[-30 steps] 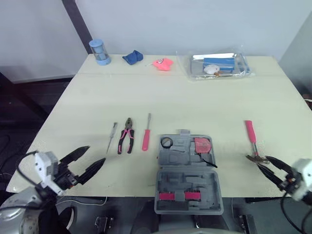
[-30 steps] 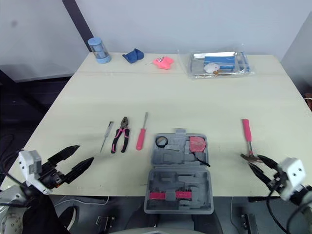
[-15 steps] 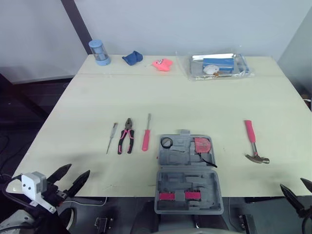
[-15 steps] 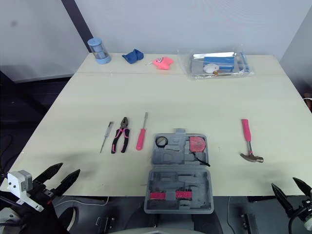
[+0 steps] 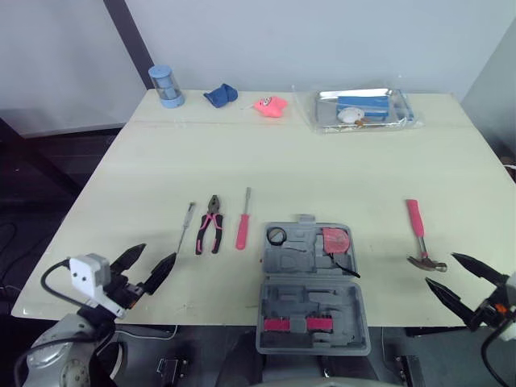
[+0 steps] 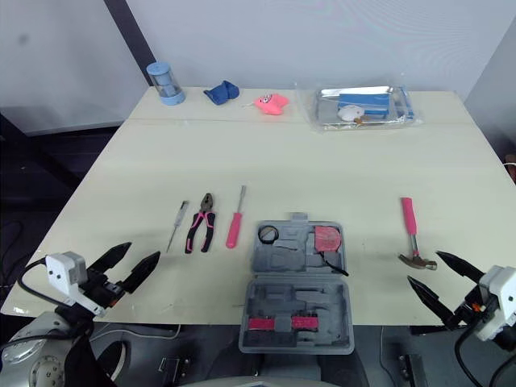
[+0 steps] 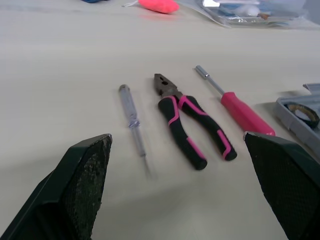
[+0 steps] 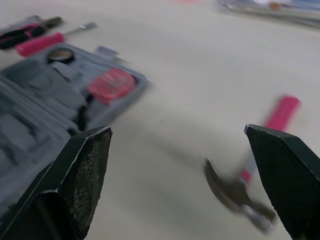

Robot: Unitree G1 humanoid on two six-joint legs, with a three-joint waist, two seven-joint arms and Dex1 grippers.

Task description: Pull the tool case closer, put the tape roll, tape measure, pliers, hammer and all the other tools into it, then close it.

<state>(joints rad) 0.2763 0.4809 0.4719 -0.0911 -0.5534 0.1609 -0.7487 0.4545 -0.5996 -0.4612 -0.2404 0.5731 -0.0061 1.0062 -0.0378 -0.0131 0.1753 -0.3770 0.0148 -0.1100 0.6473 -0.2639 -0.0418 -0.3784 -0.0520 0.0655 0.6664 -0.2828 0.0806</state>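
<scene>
Here, the pale table [image 5: 322, 161] carries everything. The grey tool case [image 5: 310, 286] lies open at the near edge, middle of the table, its near half reaching over the edge. A clear plastic bag [image 5: 364, 109] with blue contents sits at the far right.

The left gripper [image 5: 158, 251] hovers at the near left edge, fingers spread and empty. The right gripper [image 5: 441, 269] hangs at the near right, fingers spread, just near of the hammer's head.

The hammer [image 5: 421, 242], with a pink handle, lies right of the case. Left of the case, from right to left, lie a pink-handled screwdriver [image 5: 242, 230], the pliers [image 5: 211, 234] and a clear screwdriver [image 5: 186, 226].

The red tape measure [image 5: 335, 239] and the tape roll [image 5: 276, 235] rest in the case's far half.

A blue cup [image 5: 166, 86], a blue cloth [image 5: 219, 96] and a pink object [image 5: 272, 106] stand along the far edge.
</scene>
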